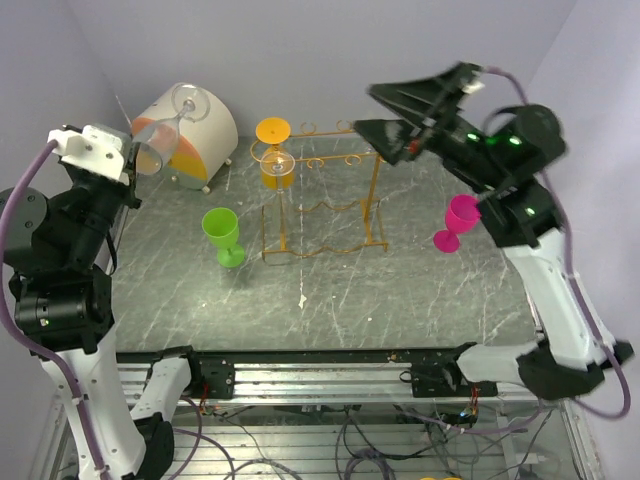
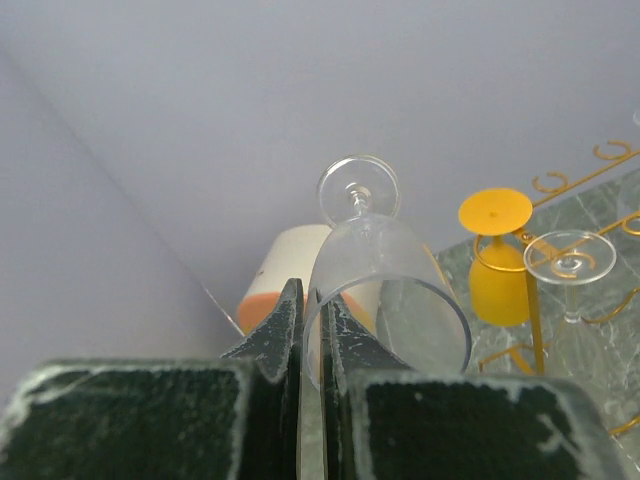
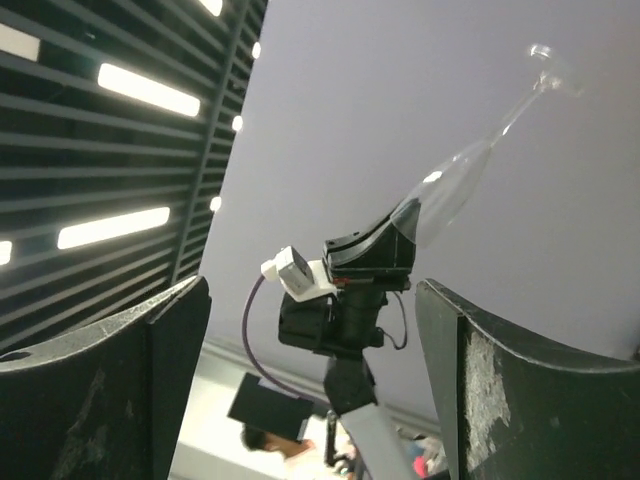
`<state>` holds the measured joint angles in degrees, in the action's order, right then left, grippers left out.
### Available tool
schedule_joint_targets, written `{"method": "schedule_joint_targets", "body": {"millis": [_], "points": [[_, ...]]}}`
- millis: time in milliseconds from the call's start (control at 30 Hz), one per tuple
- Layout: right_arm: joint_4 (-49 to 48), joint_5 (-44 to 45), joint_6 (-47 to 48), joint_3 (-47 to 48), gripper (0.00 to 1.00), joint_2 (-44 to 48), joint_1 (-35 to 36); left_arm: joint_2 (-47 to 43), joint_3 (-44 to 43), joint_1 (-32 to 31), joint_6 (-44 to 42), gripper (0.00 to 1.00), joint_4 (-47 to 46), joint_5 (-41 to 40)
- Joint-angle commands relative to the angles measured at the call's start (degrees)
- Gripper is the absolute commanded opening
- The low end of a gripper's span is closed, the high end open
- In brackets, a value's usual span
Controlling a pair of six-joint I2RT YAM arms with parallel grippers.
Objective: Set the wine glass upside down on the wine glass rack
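My left gripper (image 1: 140,152) (image 2: 312,297) is shut on the rim of a clear wine glass (image 1: 166,133) (image 2: 380,250), one finger inside the bowl and one outside. It holds the glass raised at the back left, tilted, with the foot pointing up and away. The right wrist view shows this wine glass (image 3: 455,185) sticking up from the left gripper (image 3: 372,250). The orange-gold wire wine glass rack (image 1: 376,190) (image 2: 532,310) stands at the middle back. My right gripper (image 1: 366,108) (image 3: 312,290) is open, high above the rack's right end, with nothing between its fingers.
An orange glass (image 1: 274,150) (image 2: 497,270) and a clear glass (image 1: 279,164) (image 2: 570,258) hang upside down at the rack's left end. A green glass (image 1: 222,235) stands left of the rack, a pink glass (image 1: 458,222) to its right. A white-and-orange drum (image 1: 200,135) lies at the back left.
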<state>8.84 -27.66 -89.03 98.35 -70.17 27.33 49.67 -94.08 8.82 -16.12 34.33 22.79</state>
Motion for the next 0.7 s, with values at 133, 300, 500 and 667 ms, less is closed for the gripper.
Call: {"method": "schedule_joint_targets", "body": {"millis": [133,300,500,667], "points": [[9.6,16.7,4.4,18.7,0.78,-21.0,17.9,-0.5,-2.4,1.3,2.9,0.07,-8.2,3.4],[6.2,18.3,2.3,23.1,0.65,-28.4,20.2,-1.0,-2.7,1.9,3.3,0.07,-8.4,4.8],[4.2,19.4,2.2,30.5,0.64,-36.0,22.8,-1.5,-2.5,2.2,3.1,0.07,-8.7,5.8],[2.3,19.6,0.1,35.1,0.63,-40.8,24.4,-1.5,-2.3,2.3,3.4,0.07,-8.7,7.0]]}}
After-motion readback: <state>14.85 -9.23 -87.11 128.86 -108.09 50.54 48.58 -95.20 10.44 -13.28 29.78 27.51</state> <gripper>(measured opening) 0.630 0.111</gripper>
